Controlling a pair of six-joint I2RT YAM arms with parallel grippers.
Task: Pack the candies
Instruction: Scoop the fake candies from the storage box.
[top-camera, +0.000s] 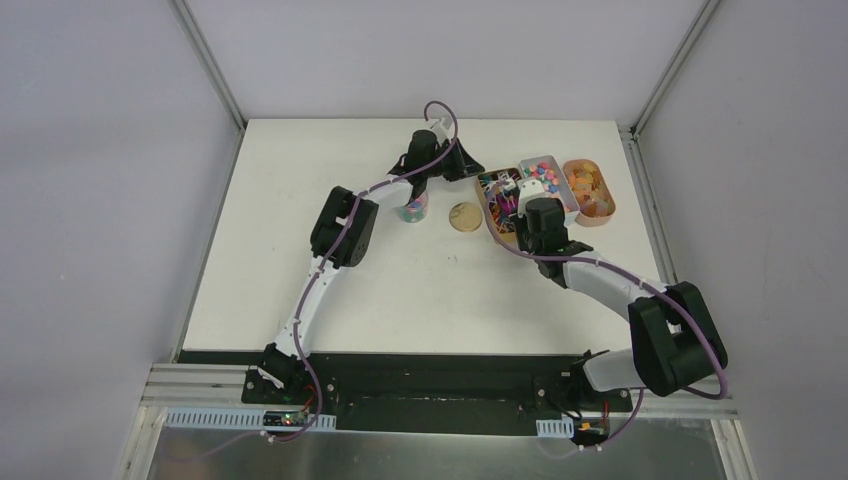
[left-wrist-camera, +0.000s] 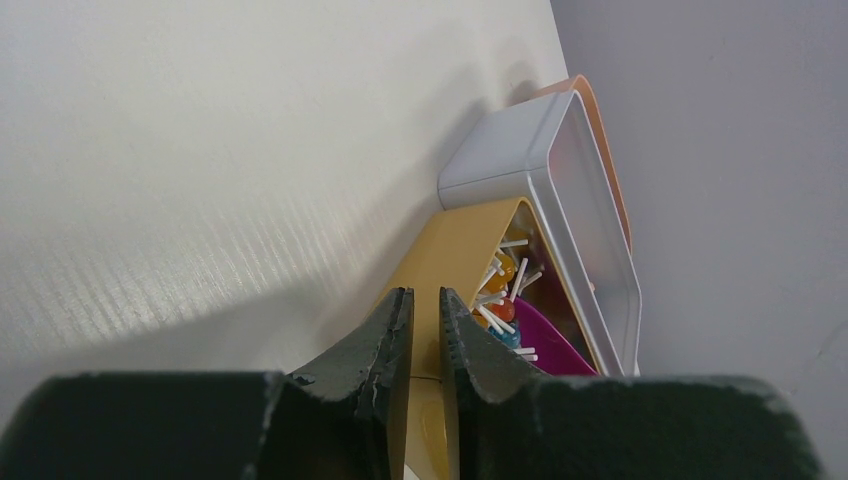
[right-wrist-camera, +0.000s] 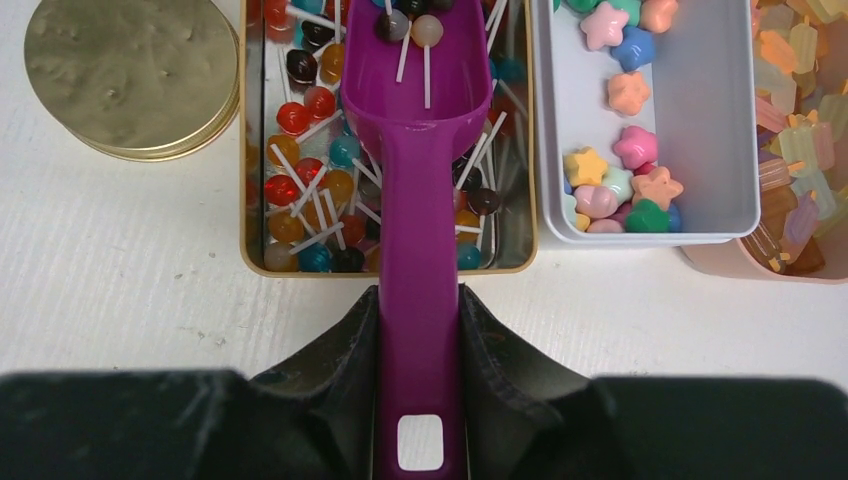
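Bright, even light; soft shadows.

The candies (right-wrist-camera: 300, 190) are small round balls on thin white sticks, in red, orange, teal and dark brown. They lie mixed in the gold tin (right-wrist-camera: 256, 268). A few lie in the purple scoop (right-wrist-camera: 417, 60).

Both arms: white link shells with bulky black joint housings, left arm (top-camera: 335, 235) and right arm (top-camera: 640, 310) alike, each with a purple cable looped along its length from the base up to the wrist. Black base mounts on a black strip at 6 o'clock of the overhead view, small circuit boards beside them. Gripper fingers (right-wrist-camera: 500, 360) are matte black, wedge-shaped, rough chipped edges on the inner faces.
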